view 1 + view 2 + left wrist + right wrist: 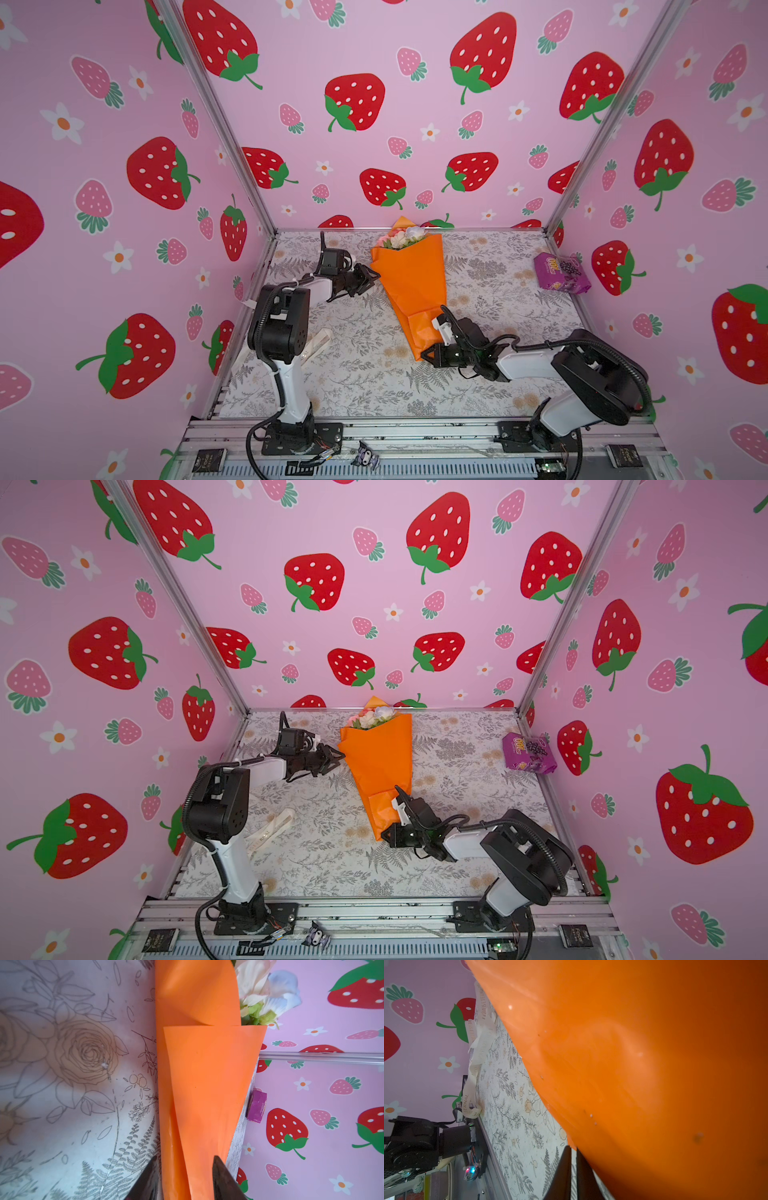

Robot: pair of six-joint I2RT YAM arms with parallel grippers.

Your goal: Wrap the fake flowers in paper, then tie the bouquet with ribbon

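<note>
Both top views show the bouquet of fake flowers [409, 282] lying on the patterned table [353, 374], blooms toward the back wall and the narrow end of its orange wrap toward the front. The left gripper [372, 276] sits at the wrap's left edge, about halfway along it. The right gripper [428, 353] sits at the wrap's bottom tip.

On the left wrist camera, the left gripper [185, 1159] has its 2 fingers parted, and a fold of the orange wrap runs between them without being squeezed. White and pale lilac petals show at the far end.

On the right wrist camera, the right gripper [572, 1148] is all but closed, with only a slit between its fingers. The wrap's edge ends right at their tips, and I cannot tell whether it is pinched. The bouquet [633, 1064] fills most of this view.
</note>
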